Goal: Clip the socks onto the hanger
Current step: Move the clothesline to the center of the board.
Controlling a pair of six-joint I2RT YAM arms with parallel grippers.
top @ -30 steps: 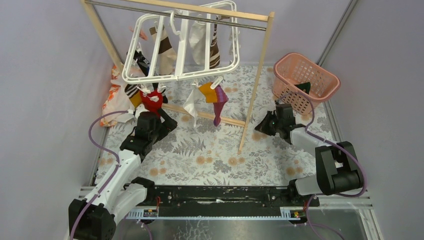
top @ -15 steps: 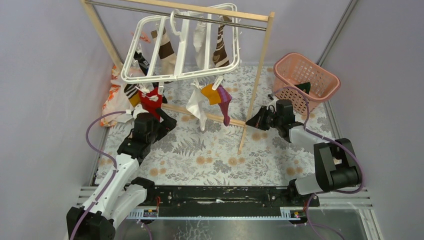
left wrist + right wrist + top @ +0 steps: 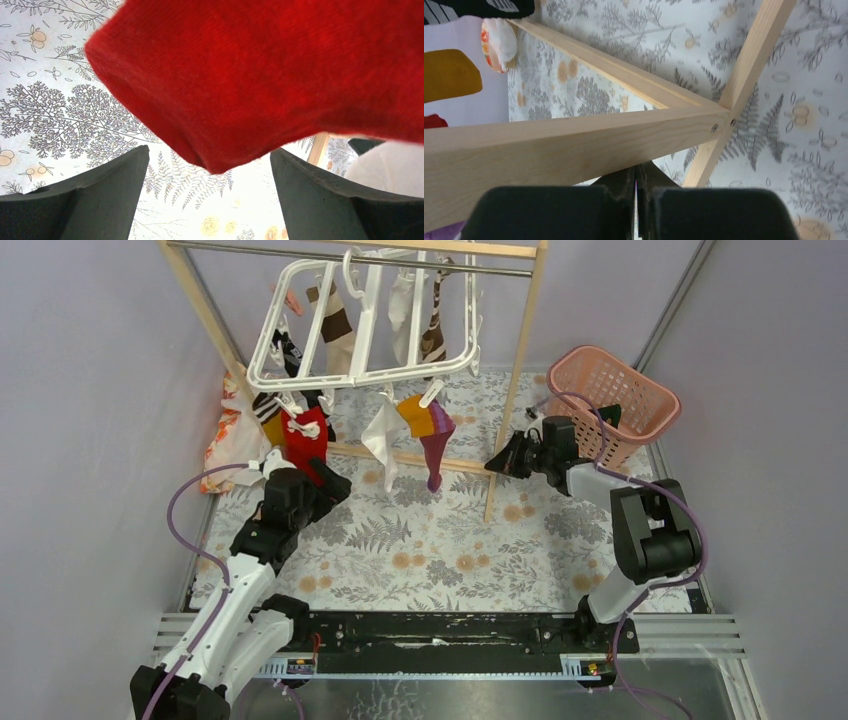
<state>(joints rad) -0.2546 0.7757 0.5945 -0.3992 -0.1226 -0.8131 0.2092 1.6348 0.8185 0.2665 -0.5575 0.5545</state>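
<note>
The red sock (image 3: pixel 303 435) hangs clipped on the white hanger (image 3: pixel 360 376), so the left gripper (image 3: pixel 312 477) sits wide open under it, and the right gripper (image 3: pixel 500 462) is shut, empty, beside the wooden rack (image 3: pixel 519 370).

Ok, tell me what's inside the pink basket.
One dark fabric piece, likely a sock, shows in the pink basket. Its near lattice wall covers part of the floor, so anything lying there cannot be seen.

Fern-print table (image 3: pixel 430 560) — wooden rack (image 3: pixel 517 390) stands on it, pink basket (image 3: pixel 572 380) right, orange-and-white cloth (image 3: pixel 225 435) left
</note>
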